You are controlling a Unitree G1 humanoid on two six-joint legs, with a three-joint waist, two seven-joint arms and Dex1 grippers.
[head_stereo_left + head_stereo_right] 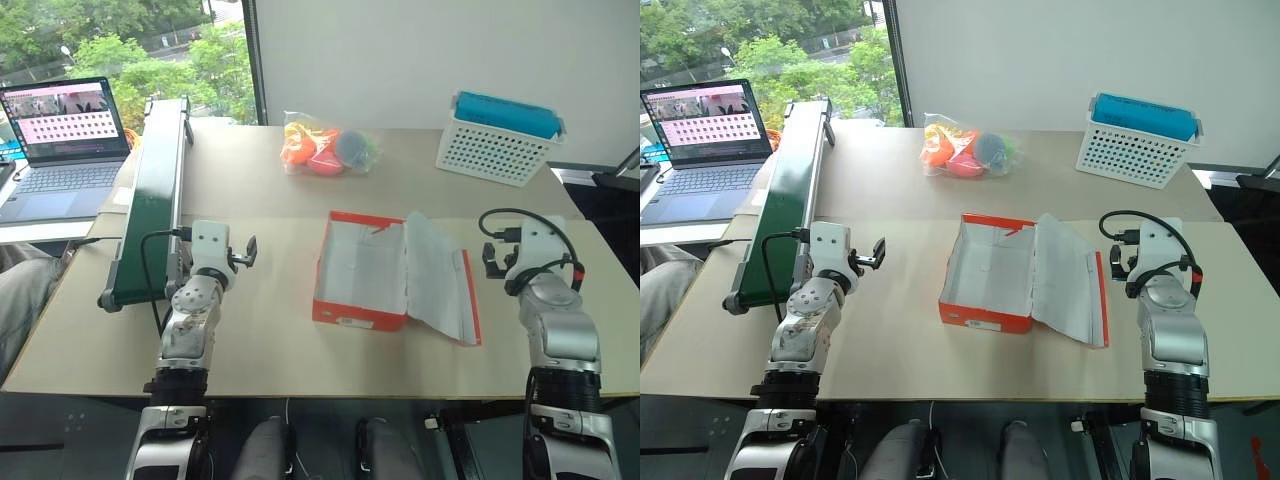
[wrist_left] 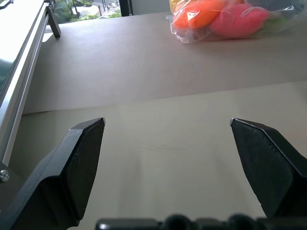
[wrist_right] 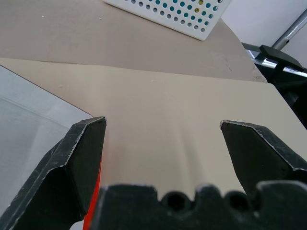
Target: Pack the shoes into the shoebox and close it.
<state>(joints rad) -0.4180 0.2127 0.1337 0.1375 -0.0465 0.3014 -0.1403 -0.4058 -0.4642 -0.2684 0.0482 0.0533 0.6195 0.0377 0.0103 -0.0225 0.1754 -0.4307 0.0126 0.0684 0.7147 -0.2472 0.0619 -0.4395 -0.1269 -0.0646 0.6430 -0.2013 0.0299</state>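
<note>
The orange-red shoebox [image 1: 358, 312] lies open in the middle of the table, white inside, with its lid [image 1: 440, 282] folded out flat to its right. The shoes are out of view. My left gripper [image 1: 243, 252] hovers over bare tabletop to the left of the box, open, with nothing between its fingers [image 2: 84, 158]. To the right of the lid my right gripper [image 1: 492, 260] is also open and empty. In the right wrist view the lid's pale edge [image 3: 29, 120] lies just beside one of its fingers [image 3: 79, 163].
A clear bag of colourful toys [image 1: 325, 148] lies at the back centre. A white perforated basket [image 1: 498, 152] holding a blue item stands back right. A green conveyor [image 1: 155, 195] runs along the left side, with a laptop [image 1: 65, 140] beyond it.
</note>
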